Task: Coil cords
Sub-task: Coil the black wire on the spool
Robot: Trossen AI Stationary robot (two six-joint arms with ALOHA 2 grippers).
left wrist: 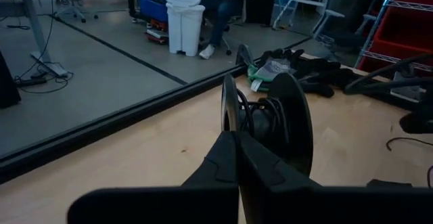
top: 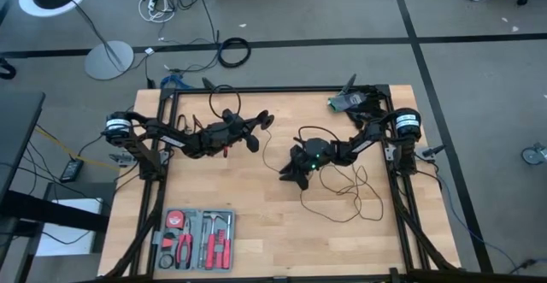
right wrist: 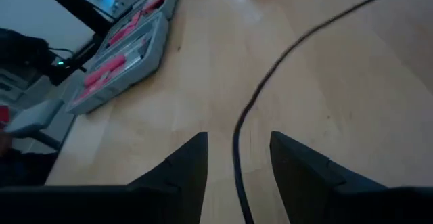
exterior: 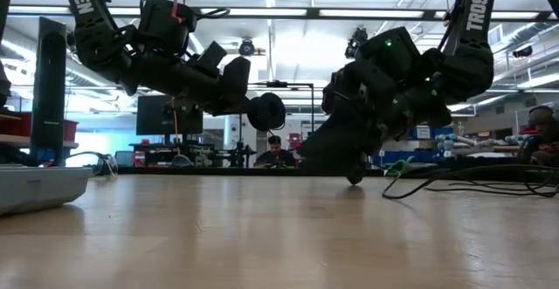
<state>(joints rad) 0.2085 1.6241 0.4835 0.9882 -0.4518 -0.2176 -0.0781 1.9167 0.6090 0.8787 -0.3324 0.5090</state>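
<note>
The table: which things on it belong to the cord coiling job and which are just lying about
Part of the job:
- thin black wire, in loose loops
- round puck, held up by the shut left gripper
- right gripper, open, astride the wire

Lying about:
- grey tool case with red-handled tools
- green-and-dark clutter at the far right corner

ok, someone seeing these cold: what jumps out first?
Probably the left gripper, raised above the table's middle and shut on a round black spool with wire wound on it. Next, the right gripper, low over the wood with open fingers either side of the thin black wire, whose loose loops sprawl toward the right edge. A grey tool case sits at the near left.
</note>
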